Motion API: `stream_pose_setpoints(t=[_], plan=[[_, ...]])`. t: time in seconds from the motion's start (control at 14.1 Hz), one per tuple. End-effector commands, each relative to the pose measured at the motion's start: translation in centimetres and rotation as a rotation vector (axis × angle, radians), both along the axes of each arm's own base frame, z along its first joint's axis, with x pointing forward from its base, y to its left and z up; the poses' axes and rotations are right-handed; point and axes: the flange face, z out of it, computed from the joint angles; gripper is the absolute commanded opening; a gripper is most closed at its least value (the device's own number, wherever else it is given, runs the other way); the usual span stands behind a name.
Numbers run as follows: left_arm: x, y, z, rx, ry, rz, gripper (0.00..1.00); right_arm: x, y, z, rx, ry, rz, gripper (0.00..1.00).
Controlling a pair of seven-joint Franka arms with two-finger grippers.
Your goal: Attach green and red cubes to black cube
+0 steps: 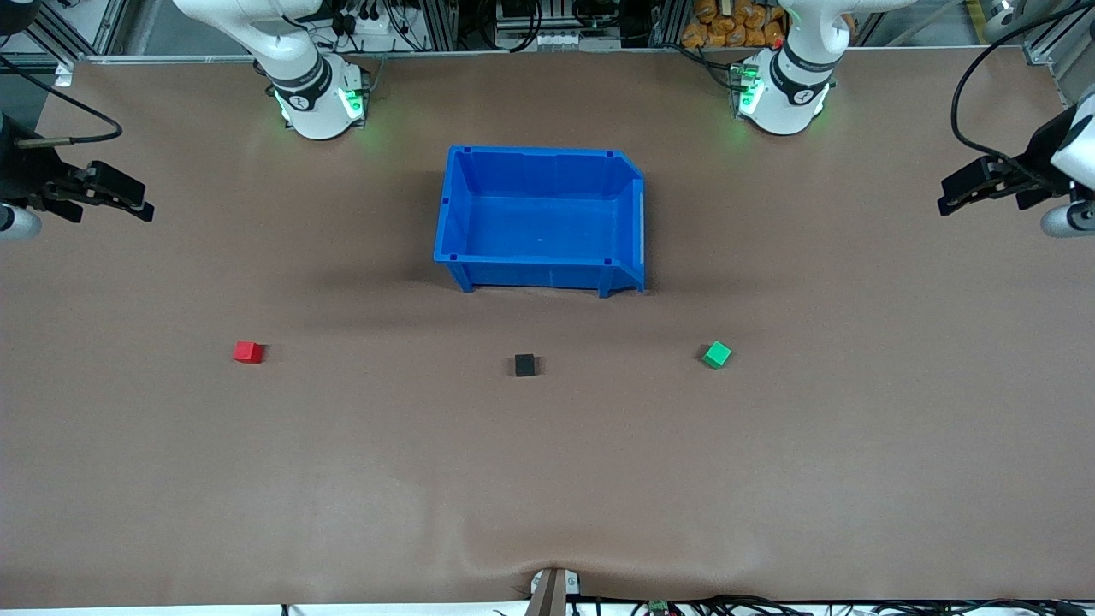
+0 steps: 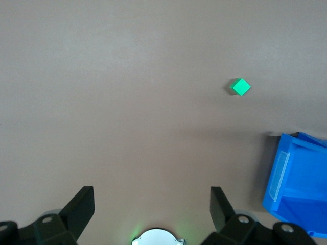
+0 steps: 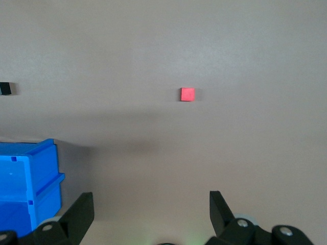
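The three cubes lie apart in a row on the brown table, all nearer to the front camera than the blue bin. The black cube [image 1: 524, 365] is in the middle. The red cube [image 1: 248, 352] is toward the right arm's end and the green cube [image 1: 717, 354] toward the left arm's end. My right gripper [image 1: 137, 198] hangs open and empty over its end of the table, with the red cube [image 3: 187, 94] and black cube [image 3: 5, 88] in its wrist view. My left gripper [image 1: 948, 195] hangs open and empty over the other end, with the green cube [image 2: 240, 87] ahead of it.
A blue open bin [image 1: 539, 218] with nothing in it stands mid-table between the arm bases and the cubes; its corner shows in both wrist views [image 2: 301, 189] [image 3: 30, 184]. Bare brown table lies all round the cubes.
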Motion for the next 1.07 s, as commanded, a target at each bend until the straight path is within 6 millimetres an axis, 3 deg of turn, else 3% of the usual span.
stream_pose_setpoints(t=[0.0, 0.14, 0.5, 1.0], plan=[[1.5, -0.7, -1.1, -0.018, -0.017, 0.02, 1.0, 0.0, 0.1, 0.6, -0.012, -0.008, 0.01, 1.0], [1.9, -1.7, -2.6, -0.019, -0.022, 0.008, 1.0, 0.0, -0.3, 0.7, -0.009, -0.013, 0.0, 1.0], [1.7, -4.4, -8.4, -0.011, 0.027, 0.051, 1.0, 0.1, -0.1, 0.2, -0.008, 0.003, 0.004, 1.0], [2.0, -7.0, -15.5, -0.028, -0.06, 0.017, 1.0, 0.4, -0.5, 0.1, -0.01, -0.002, -0.004, 1.0]])
